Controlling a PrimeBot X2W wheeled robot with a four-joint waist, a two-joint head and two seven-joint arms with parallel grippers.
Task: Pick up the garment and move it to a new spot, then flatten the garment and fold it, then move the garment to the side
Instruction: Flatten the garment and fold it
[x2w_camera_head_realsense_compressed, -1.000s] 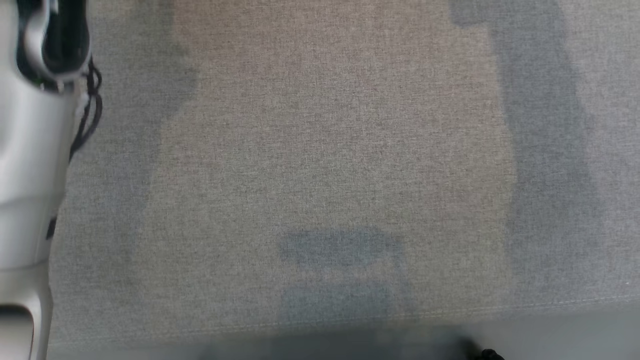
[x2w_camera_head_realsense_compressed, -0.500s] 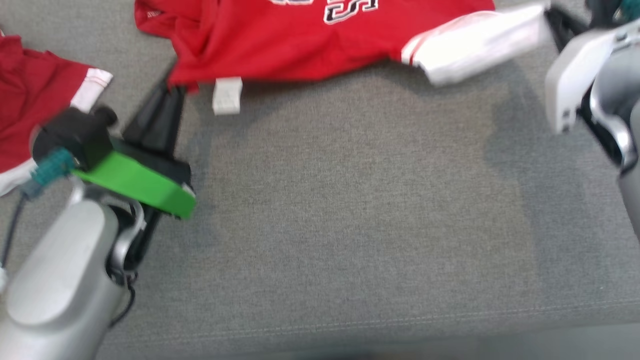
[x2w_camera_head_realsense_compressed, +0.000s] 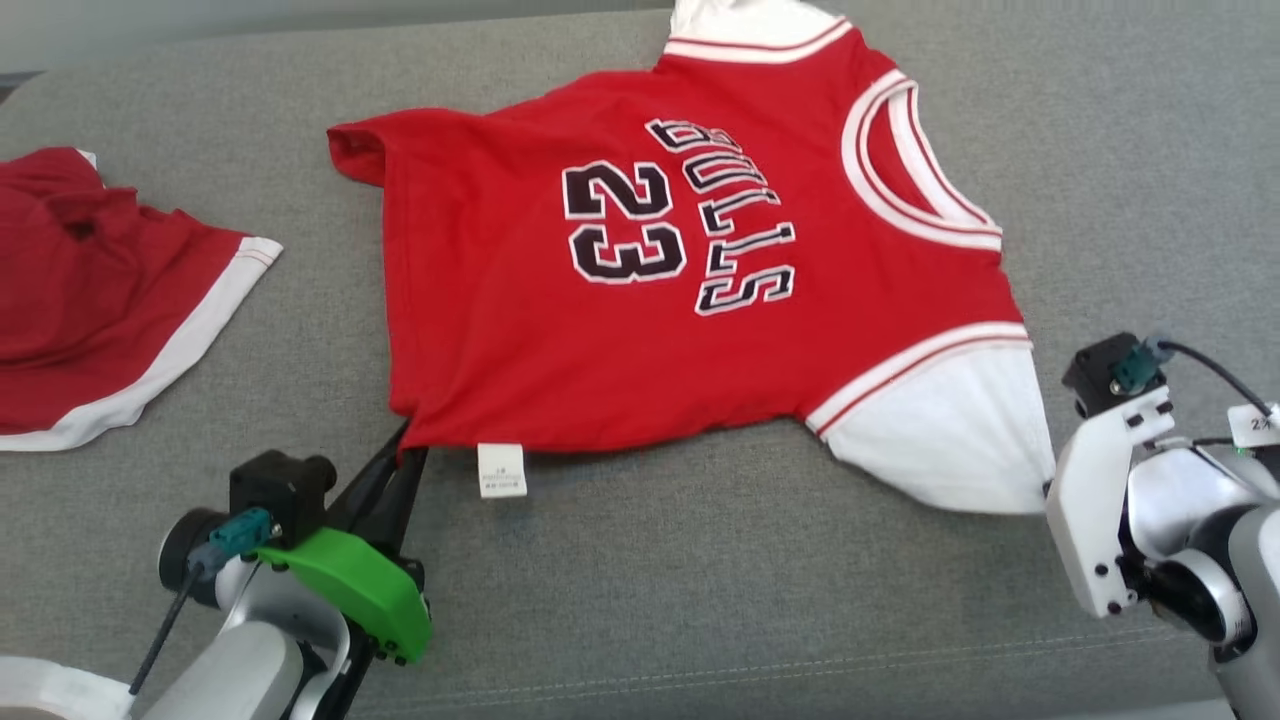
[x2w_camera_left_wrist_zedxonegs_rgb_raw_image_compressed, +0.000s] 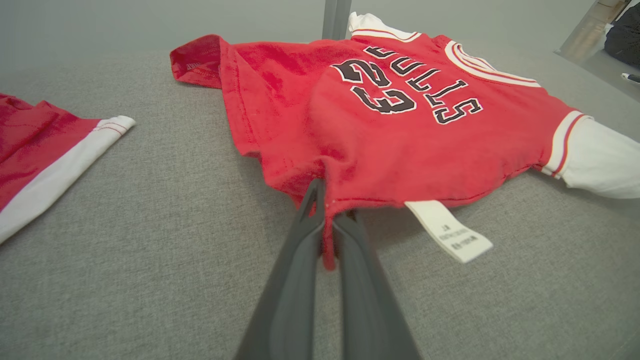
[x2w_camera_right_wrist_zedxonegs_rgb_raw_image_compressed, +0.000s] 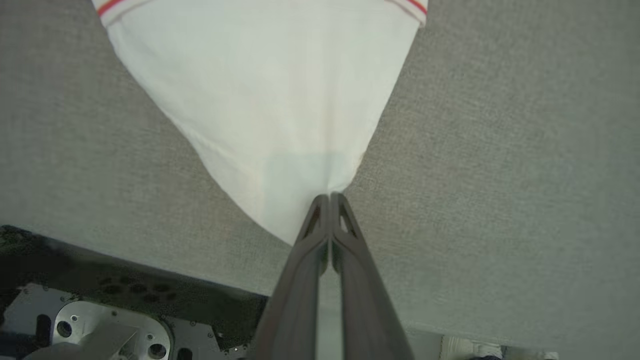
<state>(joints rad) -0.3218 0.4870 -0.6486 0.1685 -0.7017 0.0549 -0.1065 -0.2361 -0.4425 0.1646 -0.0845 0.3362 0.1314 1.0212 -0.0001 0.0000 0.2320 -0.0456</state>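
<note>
The garment is a red jersey with "23" and white sleeves, spread on the grey cushioned surface. My left gripper is shut on its near hem corner, beside a white label. In the left wrist view the left gripper pinches red cloth between its fingers, and the label lies to the right. My right gripper is shut on the tip of the white sleeve. In the head view that sleeve ends at the right wrist.
A second red piece of clothing with white trim lies crumpled at the far left, apart from the jersey. The surface's front edge runs along the bottom of the head view. Below that edge the right wrist view shows a metal part of the robot.
The head camera has tilted up: first bare grey surface, then the jersey's lower edge, now the whole jersey. Both grippers stay shut on the cloth.
</note>
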